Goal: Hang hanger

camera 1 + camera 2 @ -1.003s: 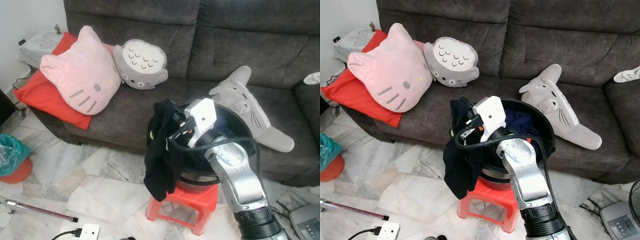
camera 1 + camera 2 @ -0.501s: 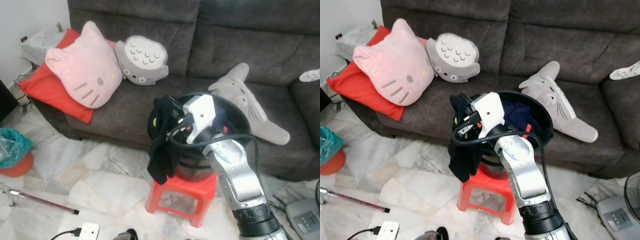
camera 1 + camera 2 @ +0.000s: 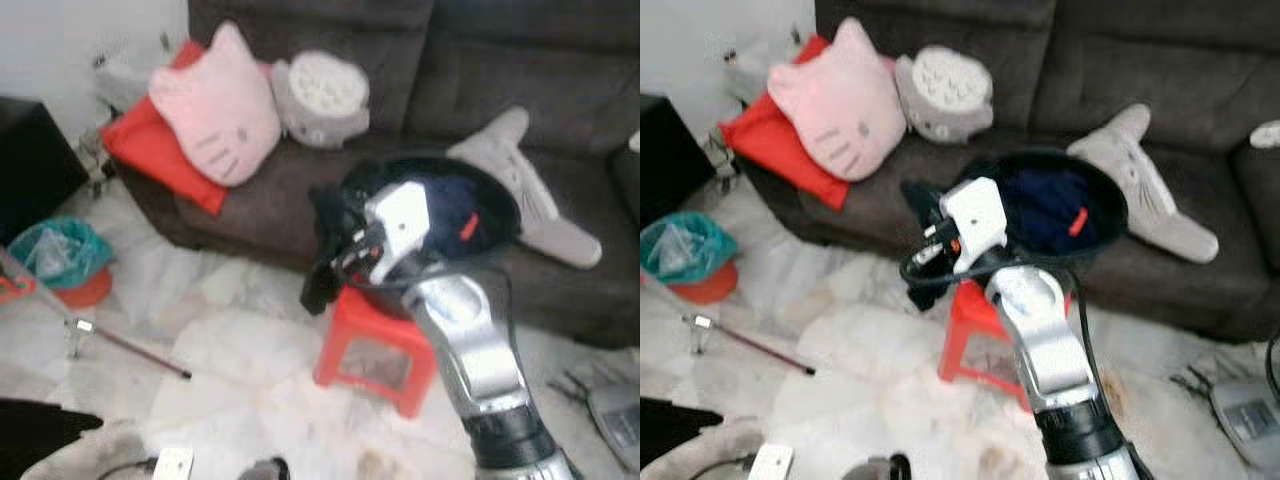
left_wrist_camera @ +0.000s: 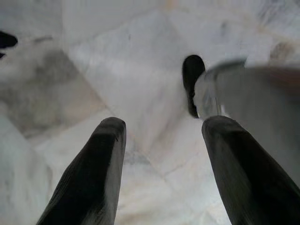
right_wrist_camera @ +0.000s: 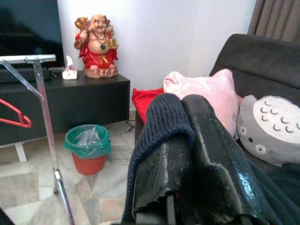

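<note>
Right pincer (image 5: pixel 187 140) clamped on a dark knit garment (image 5: pixel 157 136), lifted over the black basket (image 3: pixel 470 205) on the red stool (image 3: pixel 375 345).

Garment: pinched between the two black fingers and draped down the basket's near side, held high, probably so it clears the rim for carrying toward the rack. Hanger (image 5: pixel 16 115): red, on the silver rack pole (image 5: pixel 44 117), beside the black cabinet (image 5: pixel 89 101), well apart from the basket. Left pincer (image 4: pixel 159 178): fingers apart, empty, hanging idle above the floor. Surface: pale marble floor (image 3: pixel 230 340). Room: dark grey sofa (image 3: pixel 560 60) behind the basket, bearing a pink cat cushion (image 3: pixel 220 120), a red cushion (image 3: pixel 150 150), and grey plush toys; teal-lined bin (image 5: pixel 87 147) in front of the cabinet, red figurine (image 5: pixel 97 47) on top.
</note>
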You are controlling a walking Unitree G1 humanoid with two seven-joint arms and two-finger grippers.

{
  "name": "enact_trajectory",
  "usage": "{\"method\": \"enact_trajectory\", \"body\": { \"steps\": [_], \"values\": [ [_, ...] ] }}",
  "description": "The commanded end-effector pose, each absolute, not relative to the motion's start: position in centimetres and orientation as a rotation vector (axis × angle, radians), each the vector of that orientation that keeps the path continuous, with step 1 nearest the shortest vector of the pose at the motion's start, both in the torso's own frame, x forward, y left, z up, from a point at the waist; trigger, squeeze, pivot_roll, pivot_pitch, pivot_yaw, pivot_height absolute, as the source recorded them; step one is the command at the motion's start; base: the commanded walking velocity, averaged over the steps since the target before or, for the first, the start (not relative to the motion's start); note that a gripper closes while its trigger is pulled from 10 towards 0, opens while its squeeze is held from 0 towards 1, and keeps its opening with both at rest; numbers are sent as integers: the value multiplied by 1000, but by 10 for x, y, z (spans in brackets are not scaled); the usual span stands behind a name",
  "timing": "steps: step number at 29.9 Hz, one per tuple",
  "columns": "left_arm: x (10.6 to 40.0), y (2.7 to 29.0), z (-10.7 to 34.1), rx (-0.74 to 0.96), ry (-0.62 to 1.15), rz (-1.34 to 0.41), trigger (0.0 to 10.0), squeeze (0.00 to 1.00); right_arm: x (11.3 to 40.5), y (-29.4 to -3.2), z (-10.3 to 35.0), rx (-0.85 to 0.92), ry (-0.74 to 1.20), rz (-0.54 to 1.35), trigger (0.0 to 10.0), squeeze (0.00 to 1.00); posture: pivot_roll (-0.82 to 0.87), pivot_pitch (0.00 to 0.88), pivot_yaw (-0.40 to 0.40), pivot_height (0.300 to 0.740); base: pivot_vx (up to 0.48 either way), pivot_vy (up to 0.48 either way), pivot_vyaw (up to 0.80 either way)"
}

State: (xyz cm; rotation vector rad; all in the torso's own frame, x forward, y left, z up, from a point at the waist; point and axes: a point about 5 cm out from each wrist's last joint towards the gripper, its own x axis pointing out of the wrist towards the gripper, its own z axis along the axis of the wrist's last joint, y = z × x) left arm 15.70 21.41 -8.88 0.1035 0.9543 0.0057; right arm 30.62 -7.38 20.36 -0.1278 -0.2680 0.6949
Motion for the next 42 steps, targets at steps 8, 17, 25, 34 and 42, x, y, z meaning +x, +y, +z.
{"method": "enact_trajectory", "body": {
  "steps": [8, 17, 25, 34, 42],
  "values": [
    [141, 214, -95, 102, 1005, 4, 10000, 0, 303, -72, 215, -127, -326, 706, 10000, 0, -64, 99, 29, 740, -281, 0, 0],
    [141, 214, -95, 101, 1004, 3, 10000, 0, 303, -71, 217, -128, -339, 710, 10000, 0, -62, 98, 27, 740, -280, 0, 0],
    [141, 214, -95, 100, 1004, 2, 10000, 0, 304, -70, 219, -130, -347, 710, 10000, 0, -63, 92, 26, 740, -281, 0, 0],
    [141, 213, -95, 99, 1004, 0, 10000, 0, 304, -70, 220, -133, -353, 713, 10000, 0, -65, 87, 24, 740, -281, 0, 0],
    [141, 214, -95, 99, 1006, 3, 10000, 0, 304, -69, 220, -131, -352, 717, 10000, 0, -61, 97, 25, 740, -285, 0, 0]
  ]
}}
